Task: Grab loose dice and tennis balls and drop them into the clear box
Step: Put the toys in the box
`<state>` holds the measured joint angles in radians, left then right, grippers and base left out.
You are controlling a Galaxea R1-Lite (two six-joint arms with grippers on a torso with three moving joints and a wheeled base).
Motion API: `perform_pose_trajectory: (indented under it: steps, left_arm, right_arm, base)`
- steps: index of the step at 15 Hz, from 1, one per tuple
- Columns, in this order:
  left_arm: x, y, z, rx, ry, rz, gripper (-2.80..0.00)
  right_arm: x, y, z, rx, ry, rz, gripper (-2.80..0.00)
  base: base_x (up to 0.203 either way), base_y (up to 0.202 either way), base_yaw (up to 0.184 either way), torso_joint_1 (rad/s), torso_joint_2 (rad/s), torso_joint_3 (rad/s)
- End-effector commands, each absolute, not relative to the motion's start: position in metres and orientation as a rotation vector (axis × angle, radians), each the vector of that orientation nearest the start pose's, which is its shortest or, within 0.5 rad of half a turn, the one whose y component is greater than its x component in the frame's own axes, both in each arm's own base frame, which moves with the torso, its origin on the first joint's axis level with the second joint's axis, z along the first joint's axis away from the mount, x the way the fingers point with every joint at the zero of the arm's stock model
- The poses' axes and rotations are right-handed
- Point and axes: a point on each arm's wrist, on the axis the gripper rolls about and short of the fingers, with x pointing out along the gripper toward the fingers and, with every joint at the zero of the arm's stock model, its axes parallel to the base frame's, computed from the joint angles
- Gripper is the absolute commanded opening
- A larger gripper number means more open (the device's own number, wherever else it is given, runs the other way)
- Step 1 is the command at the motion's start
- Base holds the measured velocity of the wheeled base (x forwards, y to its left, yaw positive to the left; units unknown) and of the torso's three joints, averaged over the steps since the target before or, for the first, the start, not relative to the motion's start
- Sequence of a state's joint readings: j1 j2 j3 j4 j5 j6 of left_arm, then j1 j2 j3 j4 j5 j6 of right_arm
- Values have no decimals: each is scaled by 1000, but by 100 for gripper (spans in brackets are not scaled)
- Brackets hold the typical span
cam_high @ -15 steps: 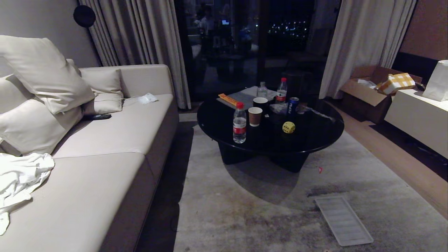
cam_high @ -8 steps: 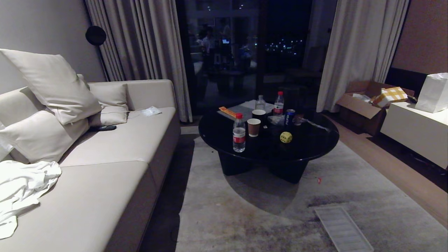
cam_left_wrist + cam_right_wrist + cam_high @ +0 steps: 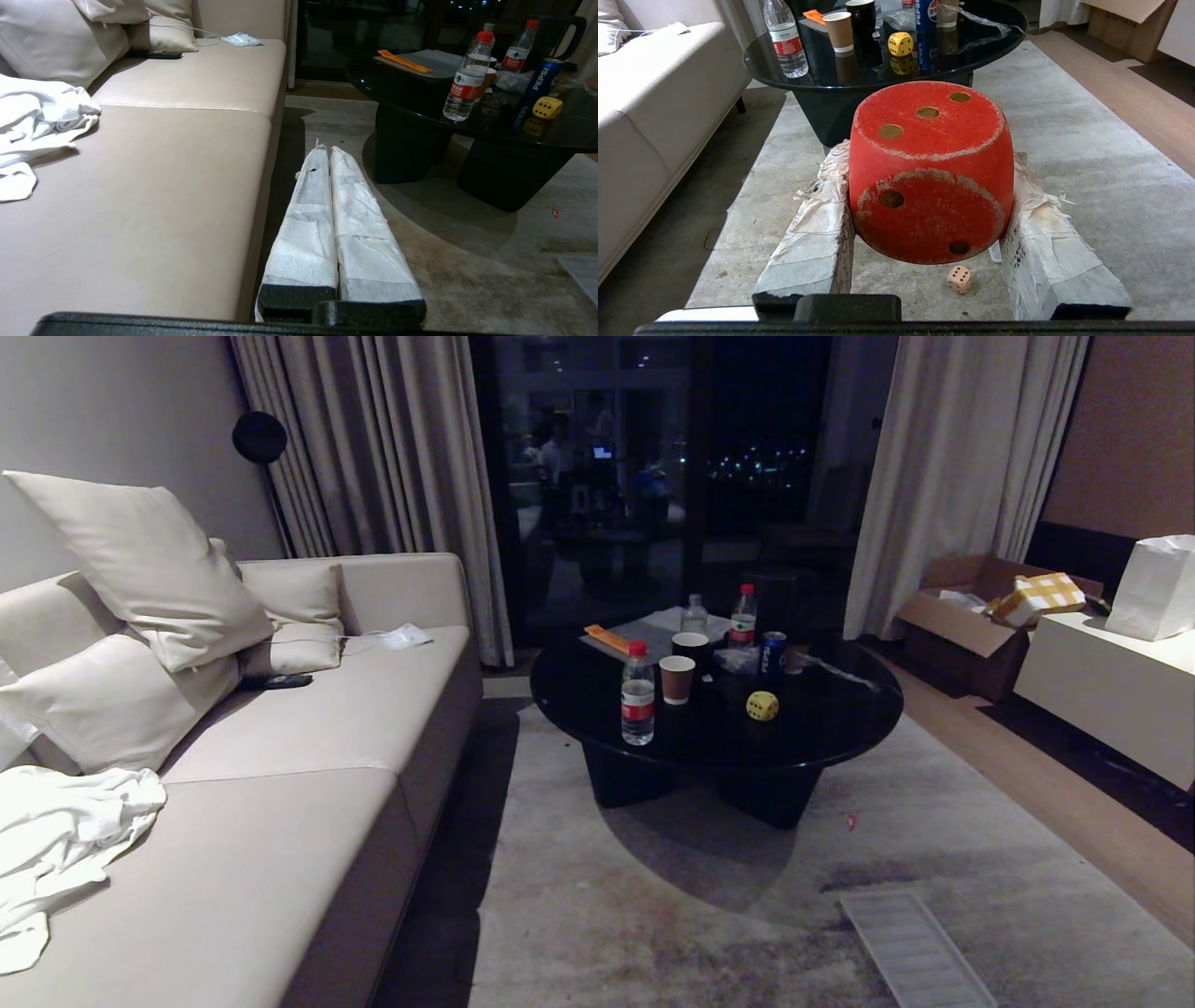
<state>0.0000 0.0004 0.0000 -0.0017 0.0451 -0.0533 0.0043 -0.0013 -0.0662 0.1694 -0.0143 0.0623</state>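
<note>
In the right wrist view my right gripper [image 3: 929, 156] is shut on a worn red die [image 3: 930, 186], which hangs above the grey carpet. A small tan die [image 3: 959, 279] lies on the carpet below it. On the round black table [image 3: 840, 728] sits a yellow die [image 3: 763, 706], also seen as the yellow die [image 3: 900, 44] and the yellow die [image 3: 547, 107]. My left gripper [image 3: 324, 150] is shut and empty, hanging beside the sofa front. Neither arm appears in the head view. The tennis balls and the clear box are out of view.
A beige sofa [image 3: 308, 784] with cushions and a white cloth fills the left. Water bottles [image 3: 639, 693], paper cups [image 3: 677, 678] and a blue can [image 3: 772, 653] crowd the table. A flat ribbed lid [image 3: 910, 947] lies on the carpet. A cardboard box [image 3: 962, 616] and white cabinet [image 3: 1102, 695] stand right.
The whole head view has shifted downward as the camera tilted up. The objects themselves have not moved, and no arm has entered that view.
</note>
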Motion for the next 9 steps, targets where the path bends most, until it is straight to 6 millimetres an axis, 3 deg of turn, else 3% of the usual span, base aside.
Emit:
perform_pose_trajectory:
  steps: [1, 9]
  left_arm:
    - [-23, 1, 75, -54, 0, 48, -280]
    - [-23, 1, 75, -44, 2, 43, -280]
  right_arm:
    - [-29, 0, 76, 62, 104, -12, -280]
    - [-29, 0, 76, 60, 104, -12, -280]
  base:
    - [0, 0, 0, 0, 0, 0]
    - [0, 0, 0, 0, 0, 0]
